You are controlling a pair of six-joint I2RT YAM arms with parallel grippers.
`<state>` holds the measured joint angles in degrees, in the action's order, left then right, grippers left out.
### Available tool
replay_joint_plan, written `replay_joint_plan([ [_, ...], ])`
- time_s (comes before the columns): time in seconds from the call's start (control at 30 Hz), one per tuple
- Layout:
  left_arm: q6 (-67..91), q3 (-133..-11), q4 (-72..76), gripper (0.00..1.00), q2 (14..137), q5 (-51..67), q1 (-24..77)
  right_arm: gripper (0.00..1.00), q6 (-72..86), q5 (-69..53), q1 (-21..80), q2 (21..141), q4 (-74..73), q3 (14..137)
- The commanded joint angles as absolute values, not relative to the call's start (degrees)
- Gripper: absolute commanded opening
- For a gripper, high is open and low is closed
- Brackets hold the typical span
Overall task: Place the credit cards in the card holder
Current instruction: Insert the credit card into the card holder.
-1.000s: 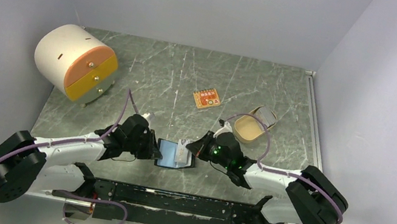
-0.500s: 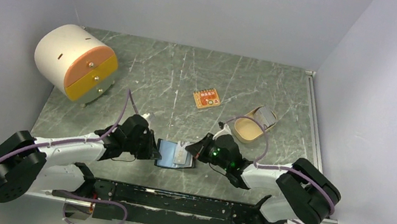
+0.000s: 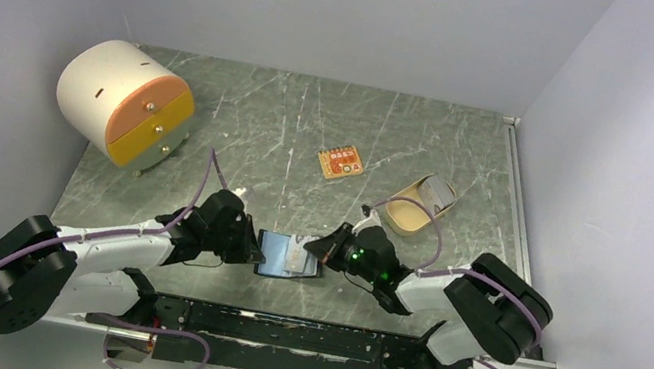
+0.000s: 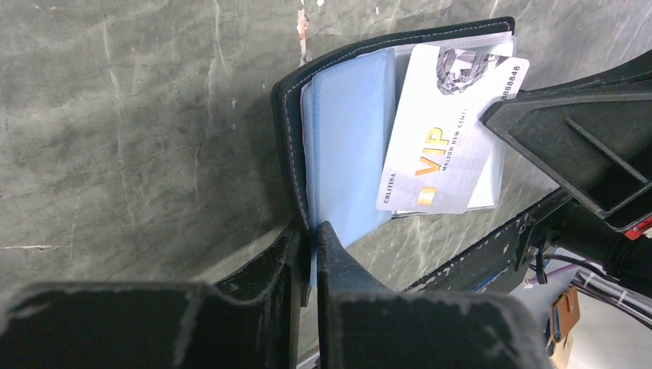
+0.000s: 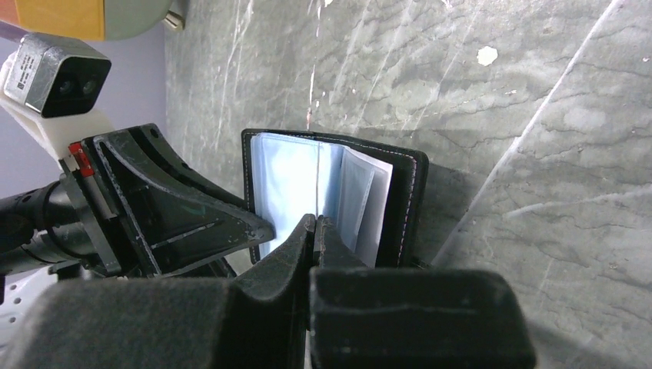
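The card holder (image 3: 282, 256) lies open near the table's front edge, with a black cover and bluish clear pockets (image 4: 346, 138). My left gripper (image 4: 314, 229) is shut on its near edge, pinching the cover and pocket sheets. A silver credit card (image 4: 442, 131) marked VIP lies slanted over the right-hand pockets. I cannot tell whether it sits inside a sleeve. My right gripper (image 5: 315, 221) is shut on that card's far corner, and the card shows edge-on in the right wrist view. In the top view the two grippers face each other across the holder (image 5: 284, 177).
A tan oval tray (image 3: 407, 216) with something grey at its far end stands behind the right arm. A small orange notebook (image 3: 339, 162) lies mid-table. A white drum with orange and yellow drawer fronts (image 3: 122, 103) stands at the back left.
My left gripper's jaws have closed further onto the holder's edge. The right arm has drawn in to the left, nudging the card a little further over the holder.
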<state>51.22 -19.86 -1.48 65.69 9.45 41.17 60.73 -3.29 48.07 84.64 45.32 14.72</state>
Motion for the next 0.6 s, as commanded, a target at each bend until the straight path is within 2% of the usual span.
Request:
replay_joint_plan([
  [0.0,50.92,-19.25,-0.34,0.12,65.39,9.32,40.87,0.0,61.66,-3.6,48.01,85.99,49.33,13.97],
  [0.27,51.31,-19.19,-0.12,0.12,65.33,9.4,40.87,0.0,63.19,-4.28,48.08,87.18,50.51,13.11],
  [0.43,51.35,-19.36,-0.42,0.12,65.25,9.11,40.87,0.04,63.22,-3.98,48.44,86.91,48.36,13.3],
  [0.57,51.25,-19.62,-0.6,0.12,65.4,9.11,40.8,0.15,62.89,-3.97,48.75,87.11,46.09,14.08],
])
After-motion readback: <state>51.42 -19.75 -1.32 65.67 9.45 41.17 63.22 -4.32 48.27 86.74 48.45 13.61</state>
